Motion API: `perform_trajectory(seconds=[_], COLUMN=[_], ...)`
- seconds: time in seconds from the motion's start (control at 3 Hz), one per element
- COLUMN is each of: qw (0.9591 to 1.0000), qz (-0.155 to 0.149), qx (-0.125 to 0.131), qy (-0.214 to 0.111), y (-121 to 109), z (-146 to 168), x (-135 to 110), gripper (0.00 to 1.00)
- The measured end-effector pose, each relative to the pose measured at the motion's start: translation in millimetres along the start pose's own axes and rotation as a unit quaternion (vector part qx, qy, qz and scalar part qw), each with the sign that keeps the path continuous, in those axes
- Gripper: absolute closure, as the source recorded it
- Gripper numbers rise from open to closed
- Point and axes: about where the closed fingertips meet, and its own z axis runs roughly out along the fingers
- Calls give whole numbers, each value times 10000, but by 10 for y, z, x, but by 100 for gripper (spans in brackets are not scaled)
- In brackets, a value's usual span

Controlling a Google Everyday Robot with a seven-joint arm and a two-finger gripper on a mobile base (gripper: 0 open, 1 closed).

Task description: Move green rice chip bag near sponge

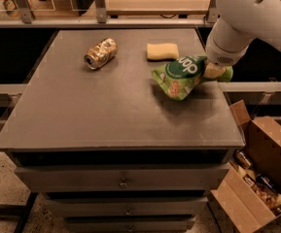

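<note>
One green bag [181, 75], bottom down-left, jaws top-right

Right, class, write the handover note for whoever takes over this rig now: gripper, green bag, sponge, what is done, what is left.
Gripper: over the right side of the grey table, shut on the crinkly bright green rice chip bag at its right end.
Bag: held off the tabletop, shadow beneath, front-right of the pale yellow rectangular sponge, apart from it.
Done: bag grasped and lifted, close to the sponge.
Left: set it down beside the sponge, release, withdraw.
Crushed metallic can lies further left.
</note>
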Motion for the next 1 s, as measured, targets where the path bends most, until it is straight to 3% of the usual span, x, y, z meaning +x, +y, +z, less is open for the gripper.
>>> perform_trajectory(seconds=[0.33,1.0], qw=[9983,9926], qz=[469,922], qx=[311,781], qy=[-127,-119], y=[-149,-337], z=[113,254], x=[-72,-162], gripper=[82,38])
